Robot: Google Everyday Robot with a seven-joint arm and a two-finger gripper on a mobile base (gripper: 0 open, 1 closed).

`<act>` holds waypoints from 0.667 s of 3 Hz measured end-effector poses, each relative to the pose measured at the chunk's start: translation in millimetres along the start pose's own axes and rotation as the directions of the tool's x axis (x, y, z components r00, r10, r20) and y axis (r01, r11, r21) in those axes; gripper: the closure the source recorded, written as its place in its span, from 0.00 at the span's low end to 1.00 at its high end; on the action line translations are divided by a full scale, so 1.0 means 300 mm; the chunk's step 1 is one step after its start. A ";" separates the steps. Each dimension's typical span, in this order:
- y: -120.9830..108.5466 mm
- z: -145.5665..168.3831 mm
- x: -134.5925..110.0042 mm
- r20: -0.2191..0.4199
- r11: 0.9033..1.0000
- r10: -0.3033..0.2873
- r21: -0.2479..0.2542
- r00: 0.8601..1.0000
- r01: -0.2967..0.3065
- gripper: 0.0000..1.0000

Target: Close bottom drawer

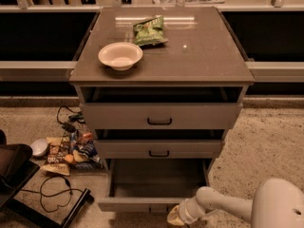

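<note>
The bottom drawer (152, 204) is the lowest of three grey-brown drawers in the cabinet and is pulled far out, its long plain tray (159, 177) showing empty. Its slim front panel runs along the lower part of the camera view, its small black handle partly behind the gripper. My gripper (175, 219) is at the bottom edge of the view, right at the drawer's front panel near the handle, on a white arm (223, 204) that comes in from the lower right. The fingertips are just above the frame edge.
The middle drawer (159, 148) and the top drawer (160, 115) stand slightly out. On the cabinet top are a white bowl (120, 56) and a green snack bag (148, 31). Snack packets (66, 151), cables (57, 189) and a dark chair (12, 172) are on the floor at left.
</note>
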State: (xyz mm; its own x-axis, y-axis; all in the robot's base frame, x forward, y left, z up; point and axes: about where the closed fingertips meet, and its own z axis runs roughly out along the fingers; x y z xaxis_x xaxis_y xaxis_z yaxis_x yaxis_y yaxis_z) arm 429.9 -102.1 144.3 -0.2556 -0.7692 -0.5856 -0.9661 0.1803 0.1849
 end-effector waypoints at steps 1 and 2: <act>0.004 0.013 0.005 0.007 1.000 0.002 -0.007 1.000 -0.002 1.00; -0.056 0.010 -0.017 0.029 1.000 -0.012 0.004 1.000 0.012 1.00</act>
State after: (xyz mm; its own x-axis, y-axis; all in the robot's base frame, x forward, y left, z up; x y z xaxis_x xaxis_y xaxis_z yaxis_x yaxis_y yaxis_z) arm 447.5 -99.3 141.7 -0.2445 -0.7535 -0.6103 -0.9693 0.1735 0.1742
